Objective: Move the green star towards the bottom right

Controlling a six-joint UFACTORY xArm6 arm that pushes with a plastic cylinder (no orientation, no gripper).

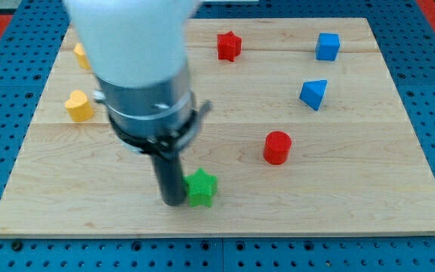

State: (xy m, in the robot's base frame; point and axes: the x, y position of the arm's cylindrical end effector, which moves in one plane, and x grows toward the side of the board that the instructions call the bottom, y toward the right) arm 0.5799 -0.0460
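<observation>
The green star [202, 189] lies near the bottom edge of the wooden board [368, 181], a little left of centre. My tip [173, 202] stands right against the star's left side, touching it or nearly so. The arm's wide white and grey body [138, 68] rises above the tip and hides part of the board's upper left.
A red cylinder [276, 147] is up and right of the star. A red star [229, 45], a blue cube [327, 47] and a blue triangular block [314, 94] are near the top. A yellow heart [79, 106] and another yellow block [81, 55], partly hidden, are at the left.
</observation>
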